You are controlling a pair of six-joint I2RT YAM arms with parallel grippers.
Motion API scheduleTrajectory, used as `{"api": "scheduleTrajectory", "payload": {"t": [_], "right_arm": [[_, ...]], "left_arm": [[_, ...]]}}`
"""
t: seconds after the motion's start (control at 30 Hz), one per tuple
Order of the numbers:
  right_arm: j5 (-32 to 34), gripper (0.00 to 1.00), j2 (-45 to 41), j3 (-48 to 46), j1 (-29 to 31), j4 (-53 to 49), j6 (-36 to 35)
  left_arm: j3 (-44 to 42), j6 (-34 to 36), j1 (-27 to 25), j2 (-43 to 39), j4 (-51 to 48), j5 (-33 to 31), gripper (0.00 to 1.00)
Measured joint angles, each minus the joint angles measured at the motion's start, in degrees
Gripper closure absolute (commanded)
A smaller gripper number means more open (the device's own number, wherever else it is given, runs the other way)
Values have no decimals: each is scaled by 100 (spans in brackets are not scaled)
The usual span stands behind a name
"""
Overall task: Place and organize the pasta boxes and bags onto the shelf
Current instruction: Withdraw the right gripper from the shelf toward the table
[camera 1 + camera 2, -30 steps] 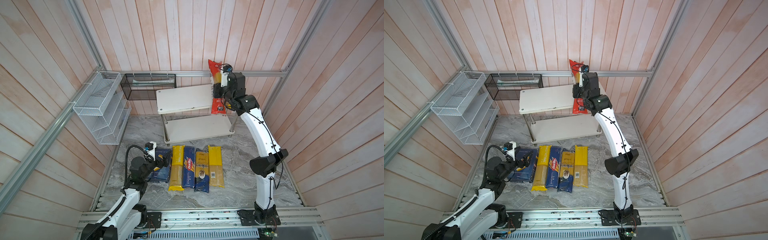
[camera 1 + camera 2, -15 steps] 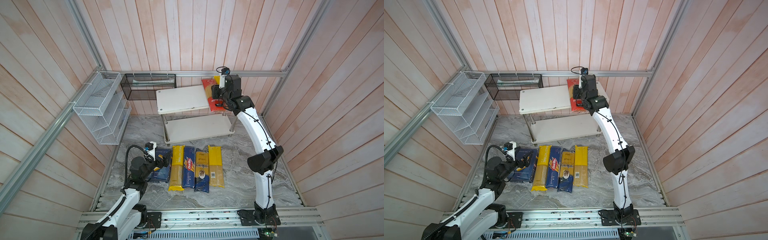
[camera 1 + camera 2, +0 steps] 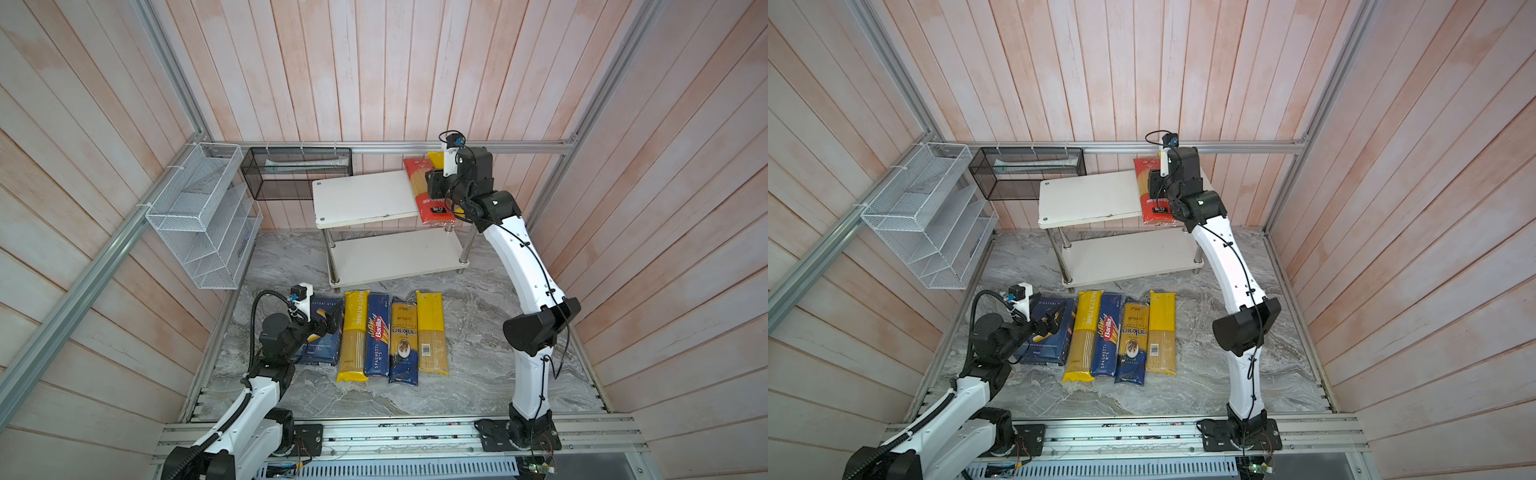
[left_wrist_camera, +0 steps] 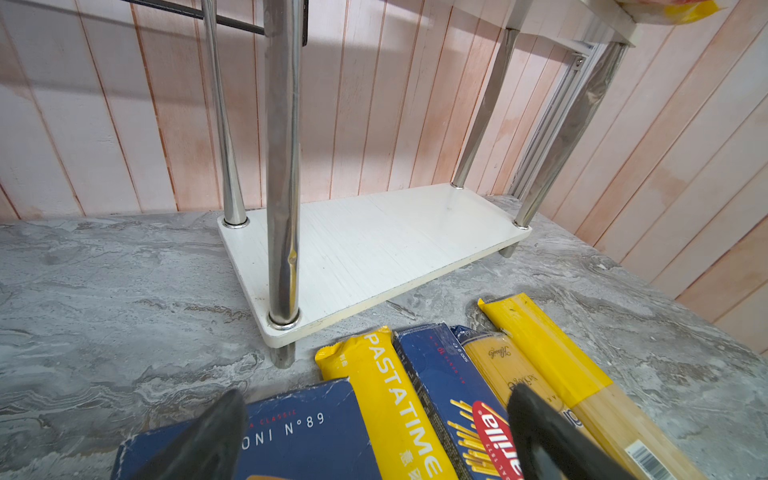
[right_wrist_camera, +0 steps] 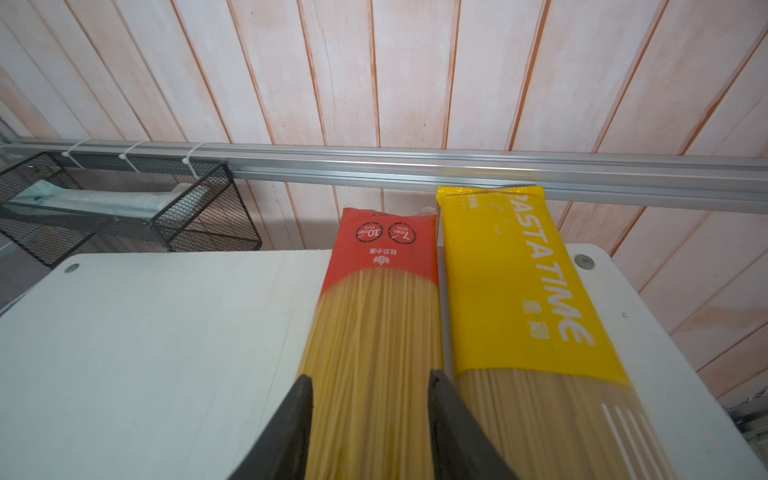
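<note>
Red plastic on white board: red bag (image 3: 428, 195) flat on the top board of the shelf (image 3: 361, 199), near its right end in both top views, set lengthwise front to back, both ends poking past the board's edges. Just beside it on the right, a yellow PASTATIME bag (image 5: 519, 291), likewise flat and mostly hidden under the right arm from above. Right fingers (image 5: 291, 428) parted, pointing forward, nearly level, over the red bag, one at each long edge, with the strands between them lying unsqueezed. Lower board (image 4: 374, 241) sits just above the grey marbled counter (image 3: 478, 374), joined to the top by chrome posts. On the counter in front of the shelf, five packs side by side in a row, all lengthwise front to back. From the left: wide Barilla box (image 3: 322, 353), second PASTATIME bag (image 3: 353, 332), narrow Spaghetti box (image 3: 377, 332), clear bag with dark blue end (image 3: 403, 340), yellow barcoded bag (image 3: 430, 332). Left fingers (image 4: 208, 436) spread wide, holding nothing, hanging low over the row, one above the wide Barilla box and one above the narrow Spaghetti box, aimed toward the shelf. Black mesh basket (image 3: 297, 174) hangs from the back rail left of the shelf, with the white wire rack (image 3: 199, 216) on the left wall
</note>
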Motion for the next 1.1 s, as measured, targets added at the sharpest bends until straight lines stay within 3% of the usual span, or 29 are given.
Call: {"api": "scheduleTrajectory", "payload": {"t": [0.2, 0.4, 0.63, 0.77, 1.1], "right_arm": [[-267, 56, -1381, -1250, 319, 74, -94], [-638, 56, -2868, -3595, 533, 695, -63], [-1104, 58, -3762, -5670, 632, 1370, 136], [-1180, 58, -4083, -6111, 645, 1587, 170], [-1307, 58, -4006, -6120, 457, 2050, 76]], "left_arm": [[0, 0, 0, 11, 0, -2, 0], [0, 0, 0, 52, 0, -7, 0], [0, 0, 0, 85, -2, -20, 0], [0, 0, 0, 85, -2, -22, 0], [0, -9, 0, 87, -2, -68, 0]]}}
